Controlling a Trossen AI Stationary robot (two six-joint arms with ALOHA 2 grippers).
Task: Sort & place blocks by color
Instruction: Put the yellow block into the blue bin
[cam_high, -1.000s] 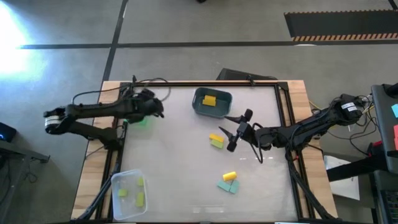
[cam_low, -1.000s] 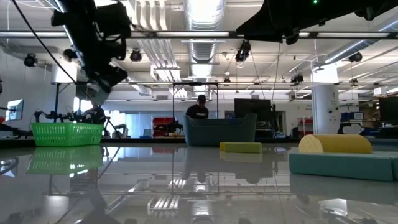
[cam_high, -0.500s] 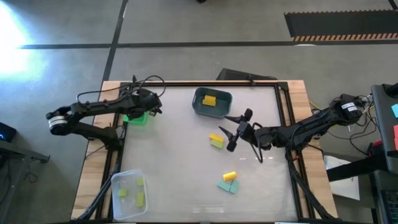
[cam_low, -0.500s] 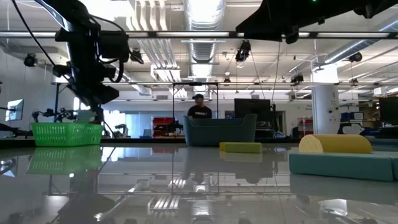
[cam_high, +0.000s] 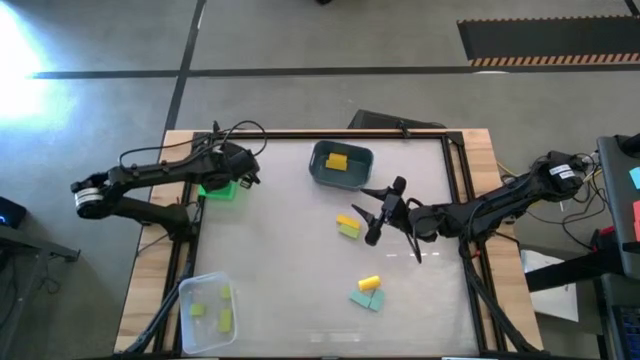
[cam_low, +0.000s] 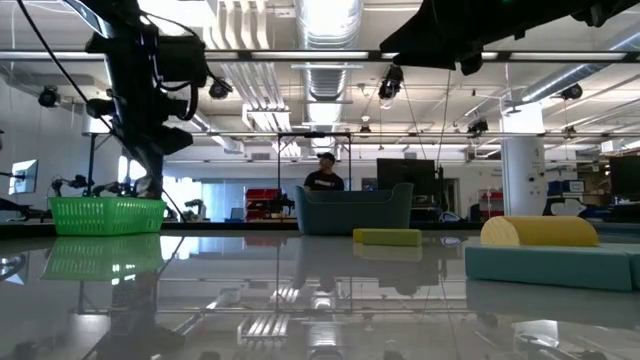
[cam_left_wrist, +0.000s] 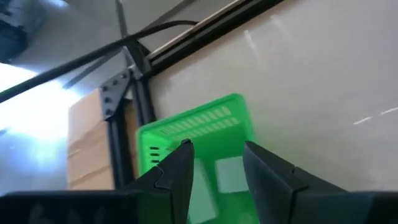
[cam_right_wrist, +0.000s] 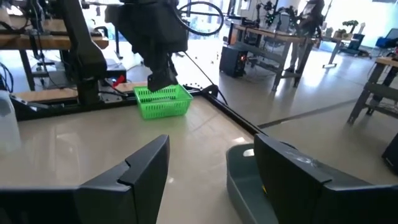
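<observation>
Pale surface (cam_high: 290, 270) with three bins. Left end effector (cam_left_wrist: 214, 165) hangs open and empty over the green bin (cam_high: 222, 189); right end effector (cam_high: 376, 213) waits open, well apart (sorting seems half done). Five blocks (cam_high: 366, 293) lie loose, far from it.

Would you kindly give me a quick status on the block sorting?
Left end effector open over green bin, pale block inside. Right end effector open beside loose blocks. Nothing in the way.
</observation>
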